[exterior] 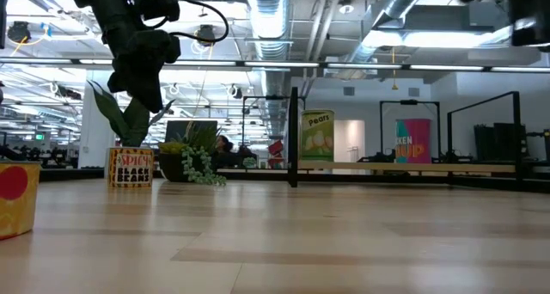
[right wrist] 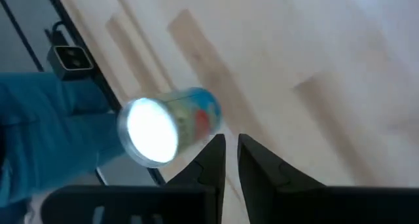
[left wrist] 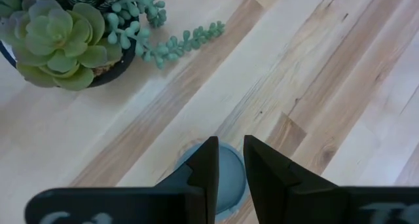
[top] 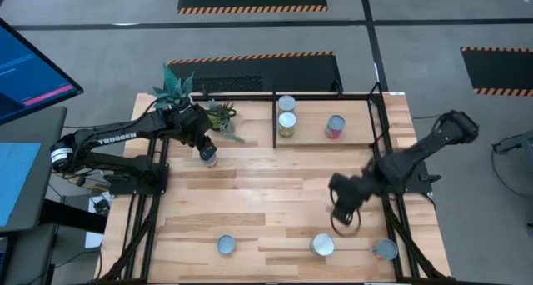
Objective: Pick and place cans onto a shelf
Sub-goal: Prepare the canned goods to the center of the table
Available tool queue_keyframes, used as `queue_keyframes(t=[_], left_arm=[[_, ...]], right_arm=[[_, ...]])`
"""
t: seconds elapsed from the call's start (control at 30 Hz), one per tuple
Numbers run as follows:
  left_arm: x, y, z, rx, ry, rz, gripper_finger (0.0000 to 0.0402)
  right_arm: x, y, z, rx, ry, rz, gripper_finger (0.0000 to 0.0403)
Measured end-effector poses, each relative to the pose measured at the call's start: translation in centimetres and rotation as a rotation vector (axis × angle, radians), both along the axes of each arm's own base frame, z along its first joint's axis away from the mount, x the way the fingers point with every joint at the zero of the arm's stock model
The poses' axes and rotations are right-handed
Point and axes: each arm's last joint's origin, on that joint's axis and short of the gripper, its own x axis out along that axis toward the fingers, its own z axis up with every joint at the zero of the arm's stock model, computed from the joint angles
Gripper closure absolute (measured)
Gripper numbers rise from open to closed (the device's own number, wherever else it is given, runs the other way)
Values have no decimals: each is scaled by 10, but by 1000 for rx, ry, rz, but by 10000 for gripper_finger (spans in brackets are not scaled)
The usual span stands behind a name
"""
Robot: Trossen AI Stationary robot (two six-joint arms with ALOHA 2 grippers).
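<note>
Pale wood surface (top: 266, 193) carries the shelf (top: 358, 137) on the right arm's side, with three cans (top: 286, 124) inside. The left end effector (top: 204, 147) hangs over a can (top: 210, 159) beside the potted plants (top: 221, 117), well apart from the shelf. Its fingers (left wrist: 206, 171) are narrowly parted and empty, and likely need widening before descending centred on the lid. The right end effector (top: 341, 200), likewise slightly parted and empty, is moving. The low view shows air above the can's label, while the left wrist view shows only its blue-grey lid.
</note>
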Motion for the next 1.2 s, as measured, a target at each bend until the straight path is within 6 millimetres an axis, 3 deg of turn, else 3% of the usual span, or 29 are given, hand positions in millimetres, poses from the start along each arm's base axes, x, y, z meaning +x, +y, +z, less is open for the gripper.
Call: queue_keyframes(t=[0.3, 0.43, 0.63, 0.77, 0.97, 1.07, 1.2], left_arm=[[0, 0, 0, 16, 6, -32, 342], [0, 0, 0, 44, 15, -85, 342], [0, 0, 0, 73, 26, -140, 342], [0, -1, 0, 83, 33, -169, 342], [3, -8, 0, 86, 35, -209, 342], [4, -22, 2, 78, 30, -271, 343], [0, -59, 12, 56, -19, -371, 343]], right_arm=[[-1, 104, -36, 273, 29, -95, 336], [9, 130, -30, 334, 33, -150, 341], [24, 145, -11, 228, -52, -244, 370], [24, 152, -19, 175, -12, -246, 395], [29, 165, -40, 158, 19, -267, 381], [37, 173, -42, 137, -21, -288, 387], [47, 183, -30, 99, -144, -293, 397]])
